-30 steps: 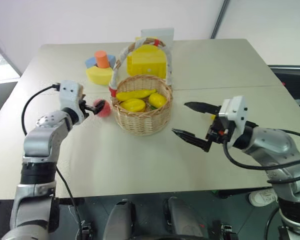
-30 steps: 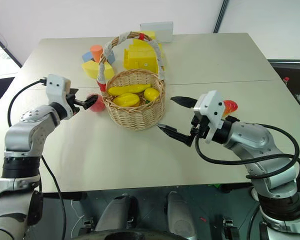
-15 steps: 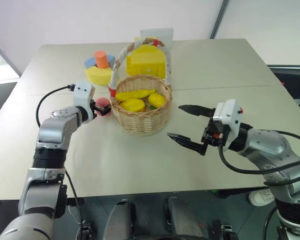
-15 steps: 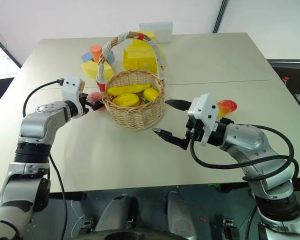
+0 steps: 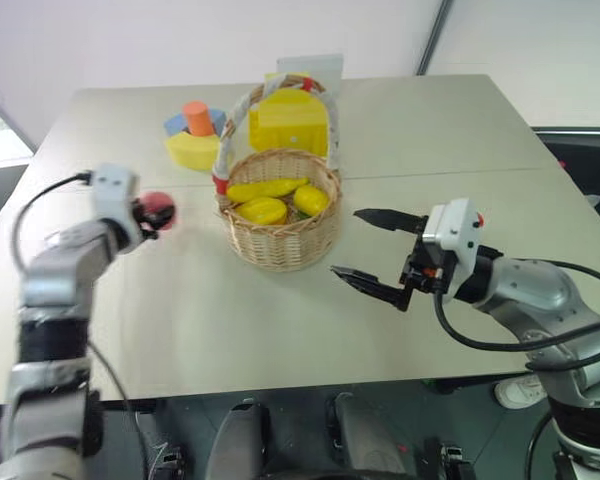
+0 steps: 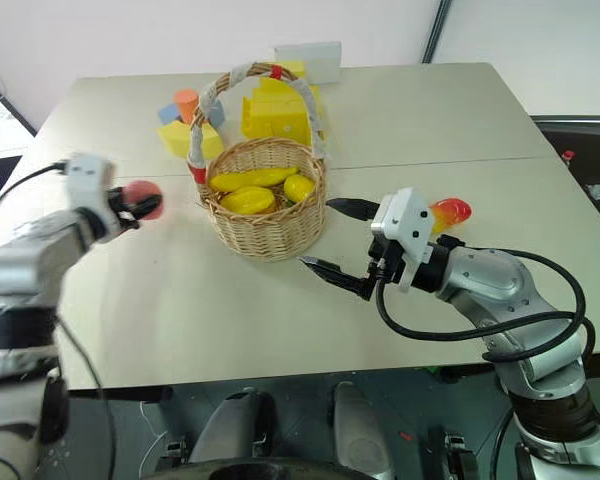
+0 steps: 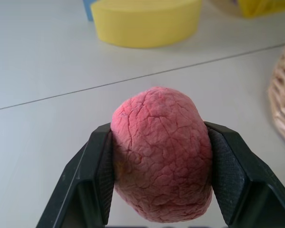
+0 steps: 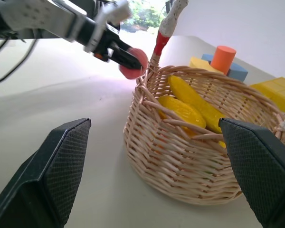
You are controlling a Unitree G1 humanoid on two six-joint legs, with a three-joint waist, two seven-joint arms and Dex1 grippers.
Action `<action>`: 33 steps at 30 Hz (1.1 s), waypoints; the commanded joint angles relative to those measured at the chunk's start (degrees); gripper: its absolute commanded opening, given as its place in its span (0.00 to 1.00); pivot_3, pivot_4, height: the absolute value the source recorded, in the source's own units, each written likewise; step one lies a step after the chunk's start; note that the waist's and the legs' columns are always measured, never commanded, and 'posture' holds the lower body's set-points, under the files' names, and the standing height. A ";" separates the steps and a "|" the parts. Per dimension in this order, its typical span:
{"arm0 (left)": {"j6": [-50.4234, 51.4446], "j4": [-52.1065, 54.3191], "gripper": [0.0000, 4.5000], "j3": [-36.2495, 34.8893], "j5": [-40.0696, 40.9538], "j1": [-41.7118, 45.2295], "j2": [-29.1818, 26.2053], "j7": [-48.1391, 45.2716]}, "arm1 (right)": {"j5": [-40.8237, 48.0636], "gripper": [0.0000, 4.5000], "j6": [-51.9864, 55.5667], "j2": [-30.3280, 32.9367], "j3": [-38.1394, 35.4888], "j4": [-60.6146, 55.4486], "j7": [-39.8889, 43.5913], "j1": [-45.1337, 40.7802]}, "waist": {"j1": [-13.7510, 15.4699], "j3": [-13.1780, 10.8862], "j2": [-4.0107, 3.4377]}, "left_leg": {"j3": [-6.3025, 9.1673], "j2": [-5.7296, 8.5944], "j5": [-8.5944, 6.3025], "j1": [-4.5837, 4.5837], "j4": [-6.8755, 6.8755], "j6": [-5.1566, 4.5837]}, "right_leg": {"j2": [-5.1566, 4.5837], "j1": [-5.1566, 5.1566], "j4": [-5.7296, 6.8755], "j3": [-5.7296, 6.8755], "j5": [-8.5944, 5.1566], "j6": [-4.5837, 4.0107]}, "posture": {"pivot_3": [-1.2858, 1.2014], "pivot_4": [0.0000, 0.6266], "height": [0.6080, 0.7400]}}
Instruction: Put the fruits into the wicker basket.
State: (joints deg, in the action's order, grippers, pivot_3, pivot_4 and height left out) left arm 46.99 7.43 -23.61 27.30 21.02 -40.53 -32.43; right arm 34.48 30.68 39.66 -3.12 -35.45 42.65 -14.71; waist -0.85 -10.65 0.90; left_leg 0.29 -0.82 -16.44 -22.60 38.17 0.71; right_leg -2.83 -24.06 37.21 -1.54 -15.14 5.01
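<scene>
My left gripper (image 5: 152, 213) is shut on the pink-red peach-like fruit (image 7: 161, 152), holding it above the table a little left of the wicker basket (image 5: 280, 245). In the left wrist view both black pads press the fruit's sides. The basket, with its white-wrapped arched handle (image 5: 238, 118), holds a yellow banana (image 5: 270, 188) and two lemons (image 5: 263, 210). My right gripper (image 5: 347, 242) hangs open to the right of the basket, nothing between its fingers (image 8: 61, 166). A yellow mango with a red end (image 6: 450, 211) lies on the table behind my right hand.
Behind the basket stand yellow building blocks (image 5: 290, 122), a yellow rounded block (image 5: 195, 150) with an orange cylinder (image 5: 197, 117) and a blue piece on it, and a white box (image 5: 310, 68). Bare tabletop stretches in front of the basket.
My left gripper has shut on the peach-like fruit beside the basket, then moved it away to the left. The right arm has kept still.
</scene>
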 commanded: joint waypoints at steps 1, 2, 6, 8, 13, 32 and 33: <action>4.95 18.07 0.55 -7.77 16.00 -4.71 -4.36 -10.12 | -0.33 1.00 -1.99 0.62 -0.54 1.24 2.04 -1.92 | 0.41 -0.01 0.09 | 0.02 0.03 0.02 -0.02 0.00 0.04 | -0.06 0.01 -0.02 0.02 0.00 0.00 | 0.52 0.24 1.00; 6.20 20.92 0.55 -8.00 19.17 -5.09 -4.82 -10.51 | -0.56 1.00 -2.36 0.59 -0.31 2.28 2.64 -2.61 | 0.68 -0.01 0.08 | 0.05 0.06 0.02 -0.02 0.01 0.05 | -0.13 0.07 -0.06 0.03 0.00 -0.01 | 0.52 0.24 1.00; 9.39 27.61 0.55 0.59 25.25 2.45 -0.72 -2.46 | -1.86 1.00 -3.83 -0.07 1.10 6.70 4.83 -6.09 | 1.57 -0.01 0.06 | 0.06 0.28 0.02 0.34 0.03 0.05 | -0.46 0.57 -0.17 0.14 -0.11 -0.21 | 0.52 0.24 1.00; 8.91 28.24 0.55 8.07 22.18 7.44 3.20 2.10 | -2.56 1.00 -4.41 -0.39 1.72 8.36 5.51 -7.34 | 1.59 0.01 0.11 | 0.10 0.33 0.03 0.39 0.07 0.05 | -0.47 0.69 -0.18 0.22 -0.10 -0.19 | 0.52 0.24 1.00; 6.23 20.76 0.55 23.64 9.67 16.48 11.58 11.01 | -3.11 1.00 -4.71 0.07 1.17 8.79 6.04 -7.29 | 1.15 0.01 0.10 | 0.05 0.41 -0.03 0.28 0.06 -0.07 | -0.22 0.52 -0.15 0.16 0.02 0.06 | 0.52 0.24 1.00; -4.65 11.47 0.99 31.51 -0.77 19.95 16.76 2.52 | -24.58 1.00 -15.41 17.14 -8.10 24.86 -0.11 6.38 | 1.53 0.01 0.08 | -0.04 0.32 -0.02 0.19 0.05 -0.06 | 0.11 0.41 -0.18 0.08 0.00 0.03 | 0.52 0.24 1.00; -4.97 12.13 0.99 31.90 -0.75 19.22 16.58 1.55 | -27.01 1.00 -18.87 18.89 -7.00 27.35 0.66 6.58 | 1.41 0.02 0.07 | -0.07 0.32 -0.02 0.20 0.04 -0.06 | 0.11 0.41 -0.20 0.05 -0.01 0.04 | 0.52 0.24 1.00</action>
State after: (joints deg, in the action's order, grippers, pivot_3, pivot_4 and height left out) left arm 43.50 16.78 7.97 25.87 40.56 -23.81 -28.96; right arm 11.88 18.36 56.68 -10.46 -10.12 41.84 -7.80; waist 0.56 -10.63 0.97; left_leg 0.19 -0.51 -16.46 -22.38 38.21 0.65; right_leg -2.72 -23.65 37.01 -1.51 -15.14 5.05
